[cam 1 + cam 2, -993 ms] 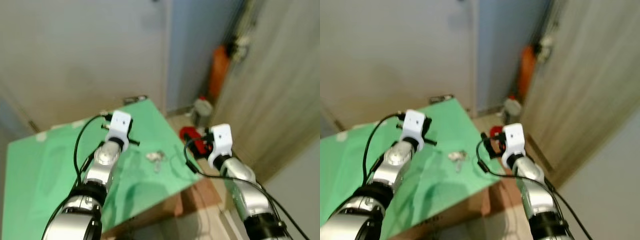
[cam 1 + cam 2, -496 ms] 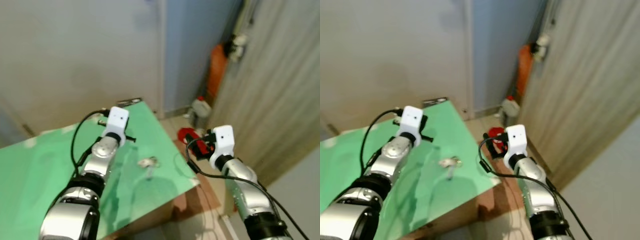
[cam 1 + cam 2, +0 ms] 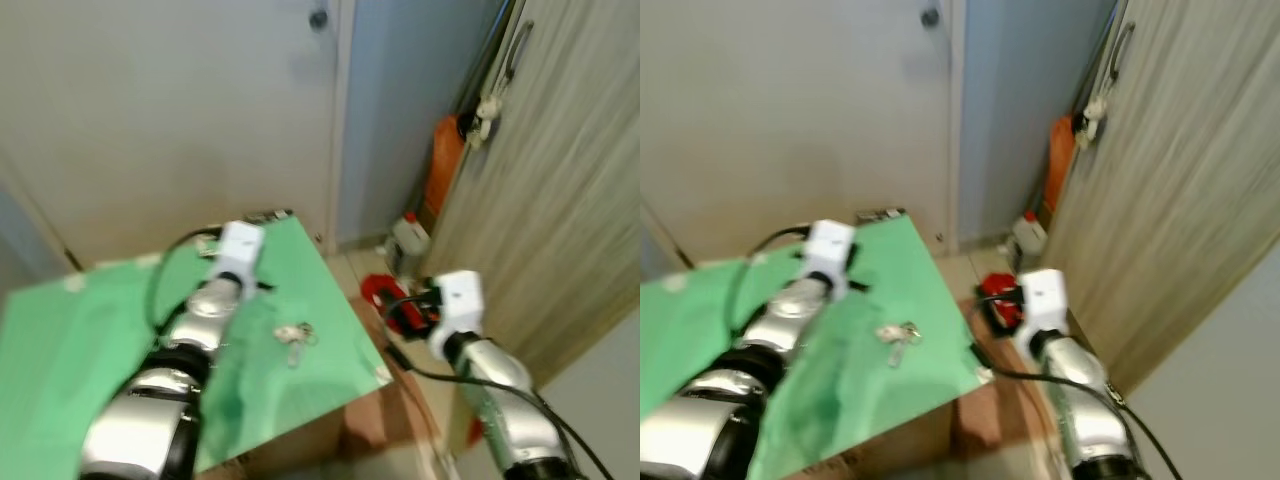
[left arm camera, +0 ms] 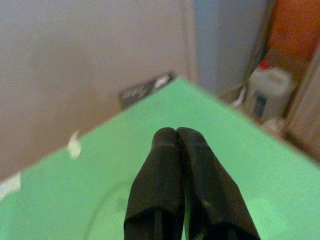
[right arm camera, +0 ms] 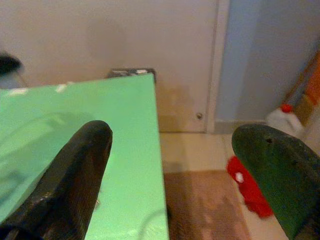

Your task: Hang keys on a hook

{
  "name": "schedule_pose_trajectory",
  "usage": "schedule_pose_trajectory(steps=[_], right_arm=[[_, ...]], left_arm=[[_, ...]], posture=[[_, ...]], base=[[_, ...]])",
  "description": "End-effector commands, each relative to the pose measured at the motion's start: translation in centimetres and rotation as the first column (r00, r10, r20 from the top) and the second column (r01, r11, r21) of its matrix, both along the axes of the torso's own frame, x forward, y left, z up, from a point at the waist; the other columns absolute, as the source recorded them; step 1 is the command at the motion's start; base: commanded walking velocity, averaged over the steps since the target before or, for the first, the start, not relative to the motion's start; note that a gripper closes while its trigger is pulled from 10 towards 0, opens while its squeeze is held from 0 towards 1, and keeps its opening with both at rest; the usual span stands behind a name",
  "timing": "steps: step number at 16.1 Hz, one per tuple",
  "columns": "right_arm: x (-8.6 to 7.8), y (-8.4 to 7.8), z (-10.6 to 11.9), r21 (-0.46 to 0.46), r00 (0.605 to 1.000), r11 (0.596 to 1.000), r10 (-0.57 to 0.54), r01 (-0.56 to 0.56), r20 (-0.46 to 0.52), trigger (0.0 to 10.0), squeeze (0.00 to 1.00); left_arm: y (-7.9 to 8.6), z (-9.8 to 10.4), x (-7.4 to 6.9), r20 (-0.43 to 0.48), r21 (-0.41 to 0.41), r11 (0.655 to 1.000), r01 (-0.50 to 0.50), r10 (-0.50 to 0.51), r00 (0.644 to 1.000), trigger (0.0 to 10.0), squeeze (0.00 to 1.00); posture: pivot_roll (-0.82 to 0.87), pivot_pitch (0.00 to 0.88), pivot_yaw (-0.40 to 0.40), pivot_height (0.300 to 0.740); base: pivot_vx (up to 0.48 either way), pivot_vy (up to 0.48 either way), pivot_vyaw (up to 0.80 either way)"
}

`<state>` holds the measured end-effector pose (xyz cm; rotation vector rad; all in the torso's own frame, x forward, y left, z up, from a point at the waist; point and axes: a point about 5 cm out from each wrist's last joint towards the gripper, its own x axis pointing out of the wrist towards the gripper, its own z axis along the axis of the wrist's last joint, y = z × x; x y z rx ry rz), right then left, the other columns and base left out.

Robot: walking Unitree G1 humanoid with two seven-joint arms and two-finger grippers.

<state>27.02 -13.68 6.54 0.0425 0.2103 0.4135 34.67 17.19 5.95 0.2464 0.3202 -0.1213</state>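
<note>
From the left eye view, the step in hand looks like the pick-up: the keys (image 3: 293, 336) lie loose on the green bench (image 3: 90, 330), near its corner, and neither hand has them. To do it well, I judge the right hand (image 3: 420, 305) should swing in over the bench from the aisle side, come down straight over the bunch, and close across the ring rather than a single blade, so the keys hang free for a hook afterwards; no hook can be made out for certain. In that view the keys sit at about 4 o'clock from the left hand (image 3: 232, 262), near it, and at about 9 o'clock from the right hand, which hangs off the bench edge above a red object (image 3: 385, 295) on the floor. The right eye view gives the same layout, keys (image 3: 897, 336) between the two arms. In the left wrist view the left hand's fingers (image 4: 165, 175) are pressed together, holding nothing, over bare green bench. In the right wrist view the right hand's fingers (image 5: 75, 170) are spread wide, with the bench corner between them.
</note>
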Motion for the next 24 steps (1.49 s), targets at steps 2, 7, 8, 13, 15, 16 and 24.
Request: schedule_pose_trajectory(steps=[2, 7, 8, 13, 15, 16, 24], right_arm=[[-0.9, -1.8, -0.1, -0.036, 0.999, 0.999, -0.034, 0.033, -0.020, 10.0, 0.00], [-1.8, -3.1, 0.5, -0.065, 0.998, 0.996, -0.055, 0.053, -0.031, 10.0, 0.00], [-2.1, -3.4, 0.5, -0.071, 0.998, 0.996, -0.058, 0.055, -0.038, 10.0, 0.00], [-2.1, -3.5, 0.7, -0.076, 0.997, 0.995, -0.070, 0.067, -0.038, 10.0, 0.00], [-2.2, -3.5, 0.6, -0.076, 0.997, 0.995, -0.068, 0.065, -0.038, 10.0, 0.00], [-2.2, -3.5, 0.6, -0.076, 0.997, 0.995, -0.067, 0.064, -0.039, 10.0, 0.00], [-4.0, -4.5, 0.7, -0.110, 0.994, 0.992, -0.074, 0.066, -0.074, 10.0, 0.00]], left_arm=[[-0.5, -0.8, -0.3, -0.044, -0.030, 0.999, -0.015, 0.013, 0.999, 10.0, 1.00], [-1.1, -1.6, -0.7, -0.086, -0.053, 0.998, -0.015, 0.010, 0.996, 10.0, 1.00], [-1.1, -1.9, -0.9, -0.103, -0.044, 0.999, -0.022, 0.018, 0.995, 10.0, 1.00], [-1.2, -2.5, -1.4, -0.117, -0.052, 0.998, -0.032, 0.026, 0.993, 10.0, 1.00], [-1.2, -2.6, -1.5, -0.119, -0.058, 0.998, -0.037, 0.030, 0.992, 10.0, 1.00], [-1.2, -2.8, -1.6, -0.137, -0.063, 0.997, -0.040, 0.031, 0.990, 10.0, 1.00], [-1.4, -5.2, -3.5, -0.266, -0.046, 0.998, -0.036, 0.023, 0.964, 10.0, 1.00]], posture=[[-0.13, 0.000, 0.015, 0.740], [-0.18, 0.016, 0.011, 0.740], [-0.18, 0.016, 0.013, 0.740], [-0.18, 0.000, 0.018, 0.740], [-0.18, 0.000, 0.018, 0.740], [-0.18, 0.000, 0.016, 0.740], [-0.25, 0.041, -0.002, 0.740]], base=[[0.000, 0.000, 0.00], [0.000, 0.000, 0.00], [0.000, 0.000, 0.00], [0.000, 0.000, 0.00], [0.000, 0.000, 0.00], [0.000, 0.000, 0.00], [0.000, 0.000, 0.00]])
